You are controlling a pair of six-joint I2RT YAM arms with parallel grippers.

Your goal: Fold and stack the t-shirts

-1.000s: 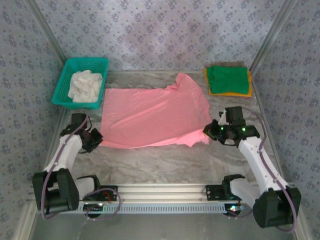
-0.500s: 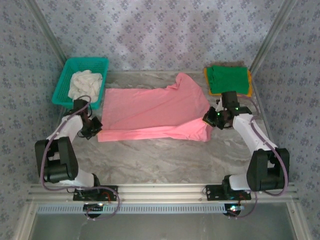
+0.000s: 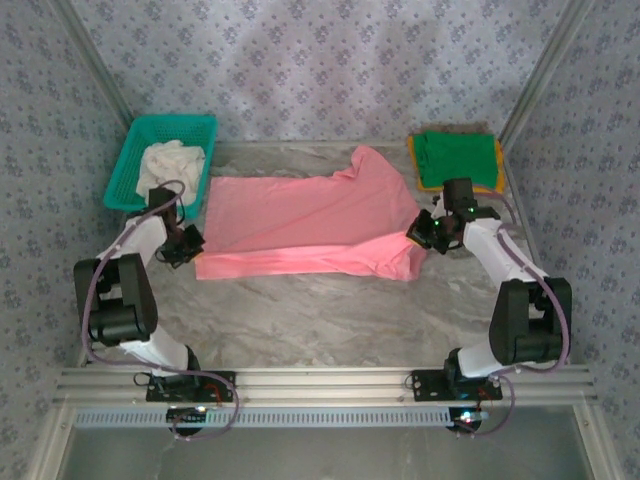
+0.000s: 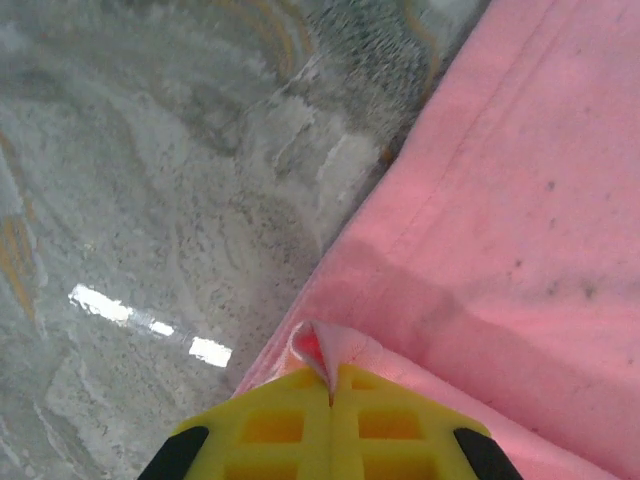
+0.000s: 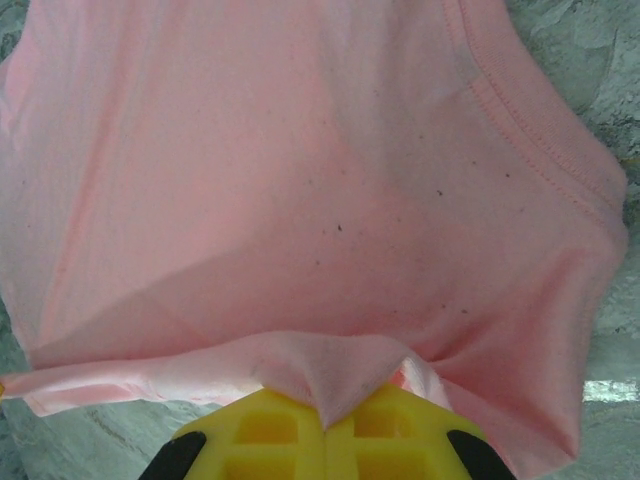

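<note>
Left end effector (image 4: 330, 385) is clenched on a small peak of hem at one corner of the pink shirt (image 3: 310, 225). Right end effector (image 5: 325, 415) grips a bunched fold at the opposite corner, with the cloth spread flat on the bench (image 3: 330, 310) between them and ahead of both. I judge it light, limp, not fragile and apt to sag or slide on the glossy top, so hems and corners are the holds. No brand, label or writing legible; green shirt (image 3: 457, 160) on yellow shirt (image 3: 412, 152) lies just beyond the right end effector.

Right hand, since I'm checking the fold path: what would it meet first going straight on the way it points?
The right hand would meet the salmon-pink t-shirt it pinches; depth ahead is unclear.
</note>
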